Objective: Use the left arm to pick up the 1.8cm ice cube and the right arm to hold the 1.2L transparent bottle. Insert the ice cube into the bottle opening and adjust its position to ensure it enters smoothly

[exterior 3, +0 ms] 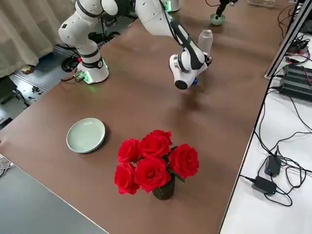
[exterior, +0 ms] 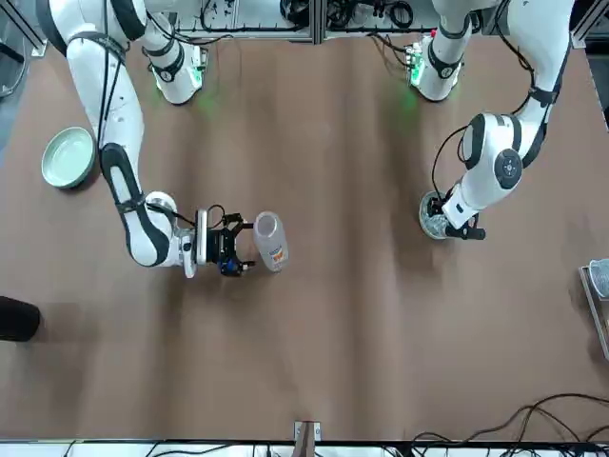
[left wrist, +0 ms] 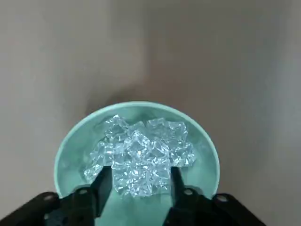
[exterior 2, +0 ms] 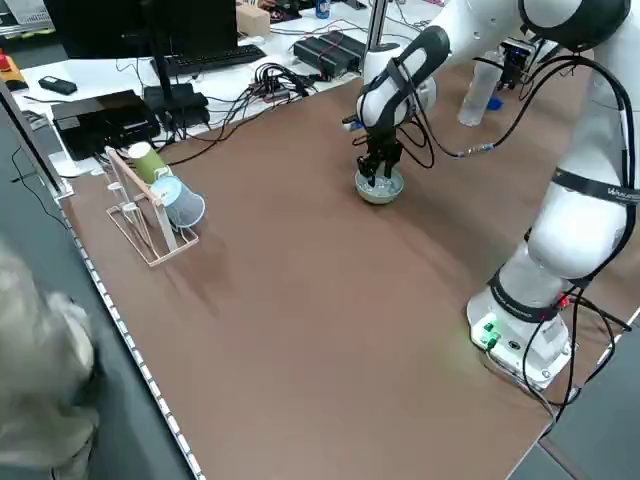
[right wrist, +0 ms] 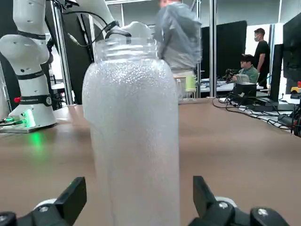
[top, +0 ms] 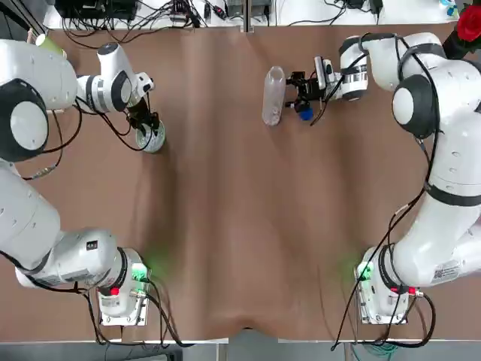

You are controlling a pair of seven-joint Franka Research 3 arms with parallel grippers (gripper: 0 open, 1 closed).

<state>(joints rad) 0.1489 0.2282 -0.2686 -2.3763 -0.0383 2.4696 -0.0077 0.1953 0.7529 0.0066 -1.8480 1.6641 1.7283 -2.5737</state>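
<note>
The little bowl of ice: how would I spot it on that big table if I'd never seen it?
Start at the brown table and follow the robot's left arm to its black gripper. Right beneath it sits the small pale green bowl, heaped with clear ice cubes. The other green dish, near the red roses, is wider, shallower and empty.

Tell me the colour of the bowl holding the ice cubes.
The bowl is pale mint green, clearest in the left wrist view, where the left gripper hangs open over the ice cubes.
</note>
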